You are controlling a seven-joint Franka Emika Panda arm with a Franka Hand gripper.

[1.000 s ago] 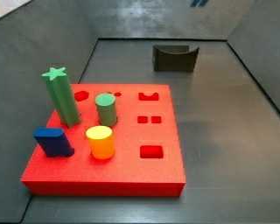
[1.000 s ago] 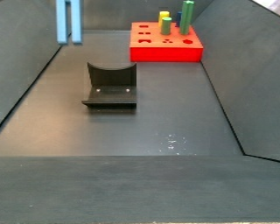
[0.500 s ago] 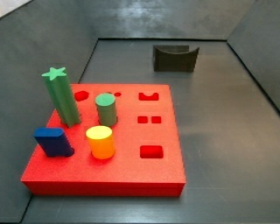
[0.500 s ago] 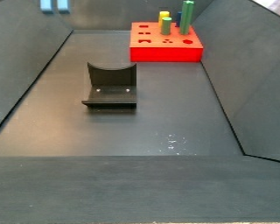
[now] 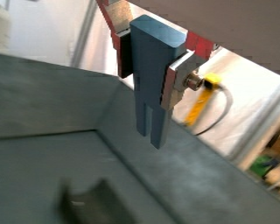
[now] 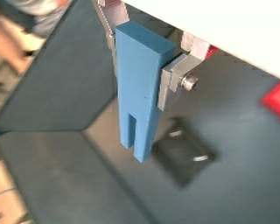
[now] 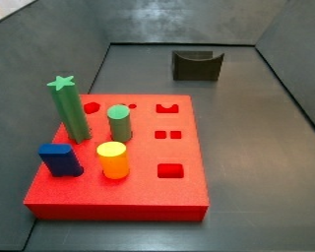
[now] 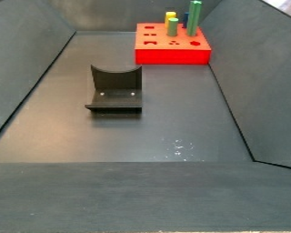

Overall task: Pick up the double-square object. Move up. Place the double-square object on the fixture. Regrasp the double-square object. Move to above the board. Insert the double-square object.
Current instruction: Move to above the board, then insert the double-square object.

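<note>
In both wrist views my gripper [image 5: 150, 66] [image 6: 143, 63] is shut on the upper part of the double-square object [image 5: 154, 87] [image 6: 136, 101]. This slate-blue bar hangs upright with its two prongs pointing down, high above the floor. The fixture [image 6: 184, 154] [image 5: 88, 201] lies far below it, a dark block with a U notch, and stands bare in both side views [image 7: 196, 65] [image 8: 114, 89]. The red board [image 7: 121, 195] [image 8: 173, 55] sits apart from the fixture, with its pair of small square holes [image 7: 168, 134] open. Neither side view shows the gripper or the bar.
On the board stand a green star-topped peg [image 7: 71, 108], a green cylinder [image 7: 119, 123], a yellow cylinder [image 7: 113, 159] and a short dark-blue block [image 7: 59, 159]. Sloped grey walls [image 8: 26, 82] enclose the floor on all sides.
The held bar rose at the upper left of a side view and has left the frame. The fixture, board and pegs have not moved.
</note>
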